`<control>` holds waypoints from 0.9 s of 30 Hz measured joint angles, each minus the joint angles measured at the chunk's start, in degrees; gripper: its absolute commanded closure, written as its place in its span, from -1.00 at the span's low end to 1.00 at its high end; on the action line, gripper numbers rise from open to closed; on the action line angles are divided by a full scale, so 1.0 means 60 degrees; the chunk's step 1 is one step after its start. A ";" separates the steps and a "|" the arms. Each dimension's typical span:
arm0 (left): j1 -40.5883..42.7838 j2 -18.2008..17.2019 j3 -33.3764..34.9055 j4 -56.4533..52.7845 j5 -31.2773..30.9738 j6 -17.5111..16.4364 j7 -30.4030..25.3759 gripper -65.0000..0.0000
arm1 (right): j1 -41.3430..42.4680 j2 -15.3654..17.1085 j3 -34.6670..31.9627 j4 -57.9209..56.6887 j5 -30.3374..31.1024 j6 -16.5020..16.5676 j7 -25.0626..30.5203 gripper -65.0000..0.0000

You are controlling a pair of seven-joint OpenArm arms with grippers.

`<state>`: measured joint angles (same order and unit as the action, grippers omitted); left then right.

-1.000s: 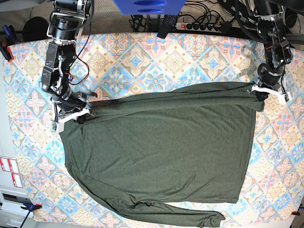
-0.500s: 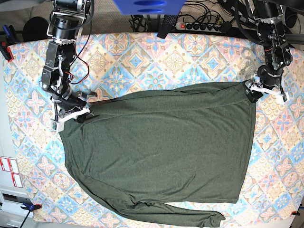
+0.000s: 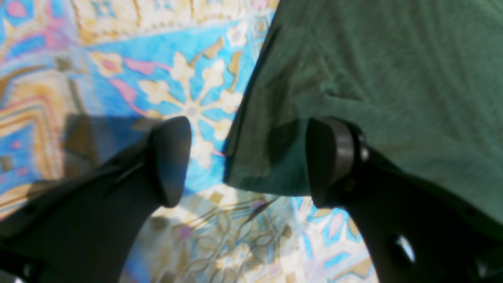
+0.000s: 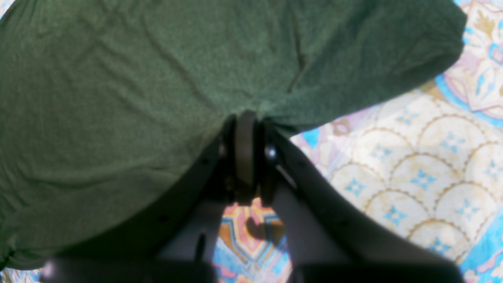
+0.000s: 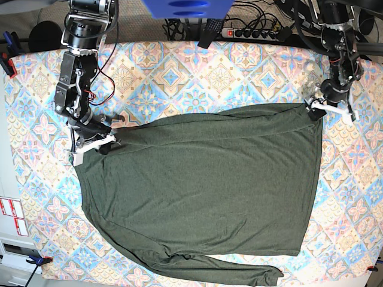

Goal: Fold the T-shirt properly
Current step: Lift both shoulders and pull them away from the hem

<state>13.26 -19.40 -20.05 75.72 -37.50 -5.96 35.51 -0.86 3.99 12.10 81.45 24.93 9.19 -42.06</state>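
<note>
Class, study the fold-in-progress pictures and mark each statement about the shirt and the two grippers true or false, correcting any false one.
1. The left gripper stands open, with the T-shirt corner lying between its fingers. True.
2. The right gripper is open and clear of the cloth. False: it is shut, pinching the shirt's edge.
3. The shirt is rolled into a tight ball. False: it lies spread flat on the patterned table cover.
4. One long sleeve runs along the shirt's near edge in the base view. True.
5. A second garment lies beside the shirt. False: only the one olive-green shirt is there.
</note>
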 measured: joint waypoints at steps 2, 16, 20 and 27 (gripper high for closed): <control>-0.0208 -0.0018 0.0208 -0.0157 0.0018 0.0018 -0.0029 -0.39 | 0.0011 0.0000 0.0000 0.0000 -0.0004 -0.0004 0.0004 0.99; -0.0459 0.0270 0.0750 -0.0229 -0.0087 -0.0018 0.0047 1.00 | 0.0004 0.0000 0.0000 0.0000 -0.0004 -0.0033 0.0000 0.99; -0.0455 0.0262 0.0739 -0.0229 -0.0087 -0.0025 0.0047 1.00 | 0.0004 0.0000 0.0000 0.0000 -0.0004 -0.0033 0.0000 0.99; 0.0634 0.0004 0.0721 0.0721 -0.0087 0.0000 0.0171 1.00 | -0.0182 0.0000 0.0047 0.0197 0.0033 0.0011 0.0084 0.99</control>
<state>17.06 -19.38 -15.73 80.05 -38.02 -5.96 36.53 -1.96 3.99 12.38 82.63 25.12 9.26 -41.56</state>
